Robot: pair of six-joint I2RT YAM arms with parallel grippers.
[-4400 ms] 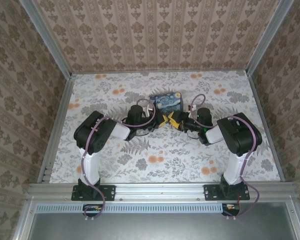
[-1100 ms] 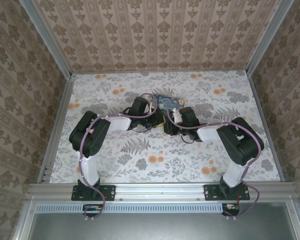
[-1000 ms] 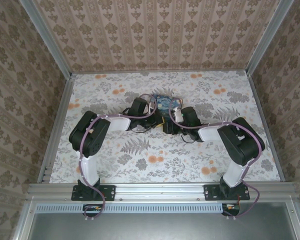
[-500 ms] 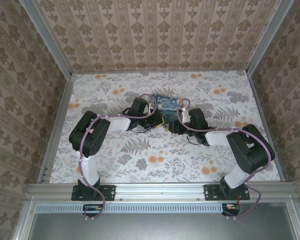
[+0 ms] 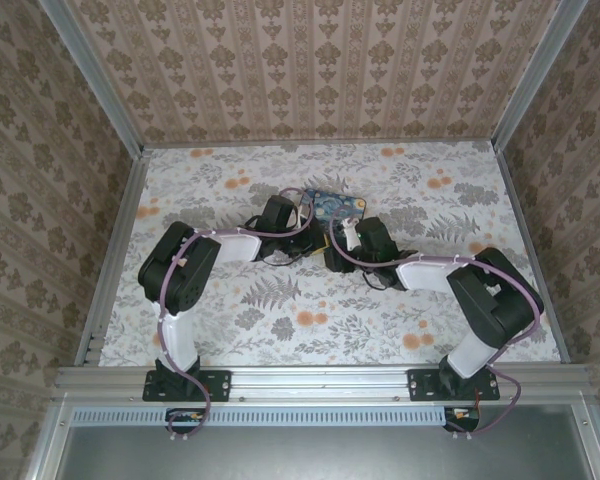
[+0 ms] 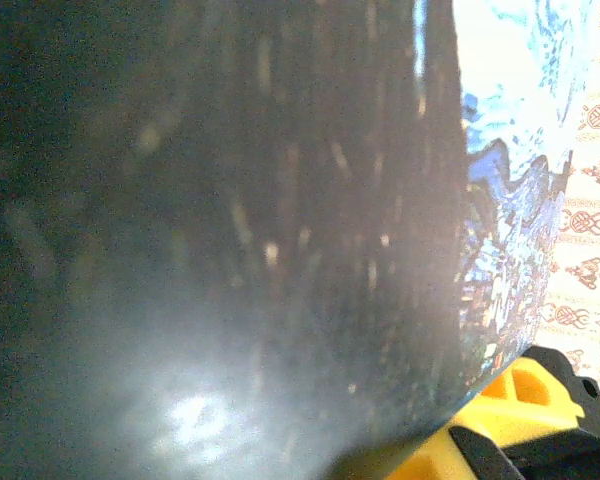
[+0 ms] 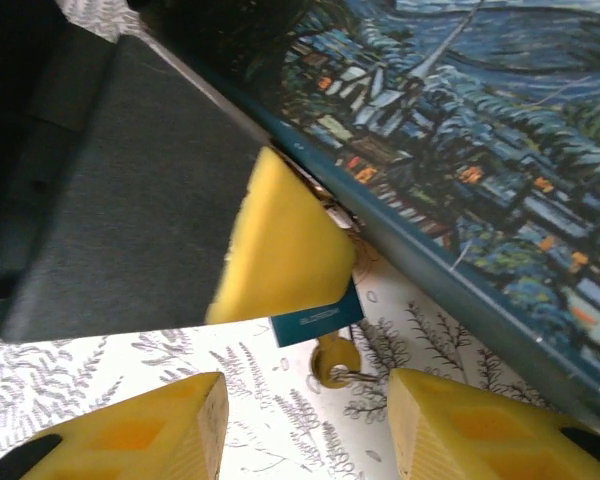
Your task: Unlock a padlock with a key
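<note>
A small teal padlock [image 7: 315, 318] with white lettering pokes out from under a yellow finger [image 7: 280, 240] of my left gripper [image 5: 316, 234], which is shut on it just above the table. A brass key [image 7: 337, 360] with a wire ring hangs from the padlock's lower end. My right gripper [image 7: 306, 400] is open, its yellow fingers either side of the key and apart from it. In the top view the right gripper [image 5: 333, 250] meets the left one in front of the box. The left wrist view is blurred and dark, with one yellow finger [image 6: 520, 395] at the lower right.
A blue box [image 5: 332, 202] printed with a starry-night painting lies right behind both grippers; its side [image 7: 480, 130] runs diagonally past the padlock, and it presses close to the left wrist camera [image 6: 510, 150]. The floral table [image 5: 310, 310] is bounded by patterned walls.
The right wrist swung out to the right half a second ago and has come back left toward the padlock. The left arm has stayed still since about a second ago.
</note>
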